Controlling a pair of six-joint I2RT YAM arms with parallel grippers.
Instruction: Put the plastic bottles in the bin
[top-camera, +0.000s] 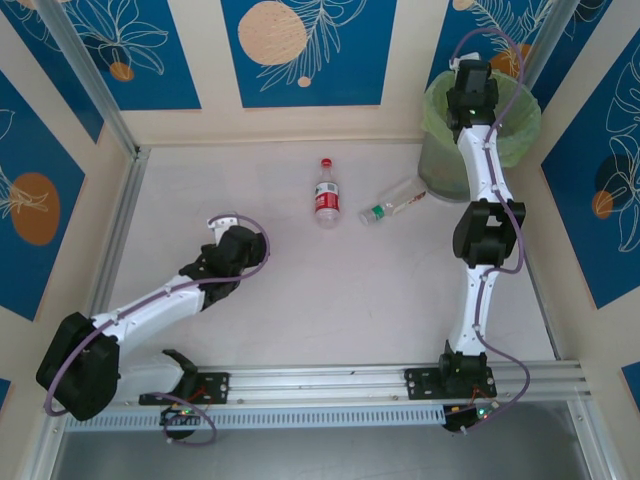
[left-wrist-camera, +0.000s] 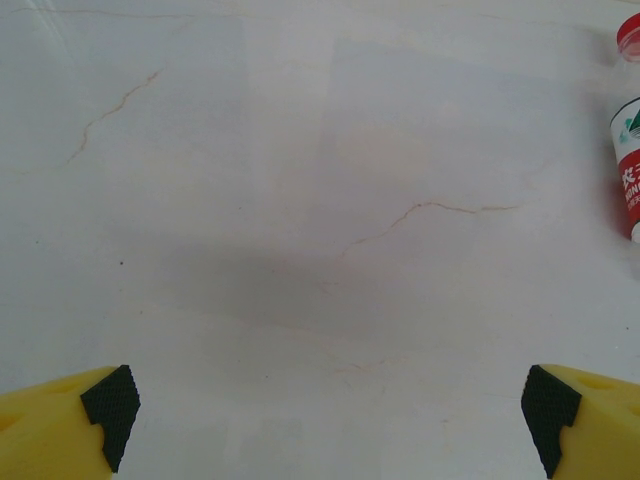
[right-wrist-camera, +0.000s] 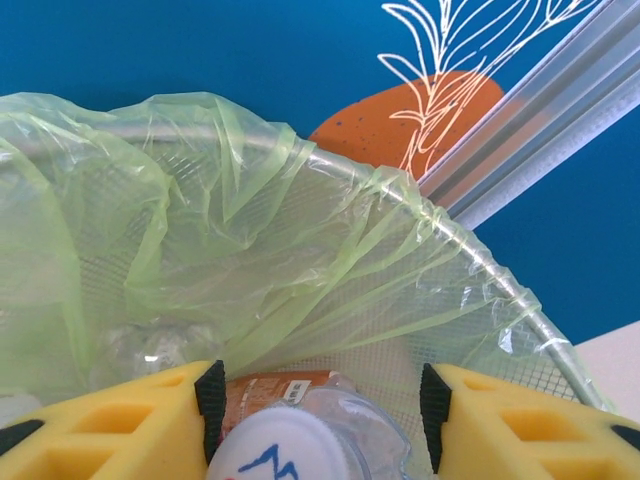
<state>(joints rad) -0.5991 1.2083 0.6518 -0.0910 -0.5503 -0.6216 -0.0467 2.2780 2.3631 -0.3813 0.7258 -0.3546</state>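
White-capped bottle (right-wrist-camera: 290, 445) sits at the bottom of the right wrist view, between the parting pads of the right pincer (right-wrist-camera: 320, 400), above the open mouth of the bag-lined bin (right-wrist-camera: 420, 230). Left pincer (left-wrist-camera: 330, 410) is spread wide over bare tabletop (left-wrist-camera: 300, 150). The red-capped bottle (left-wrist-camera: 628, 145) lies at that frame's right edge, well apart. Overhead, a green-capped bottle (top-camera: 388, 207) lies near the bin's foot, upper right.
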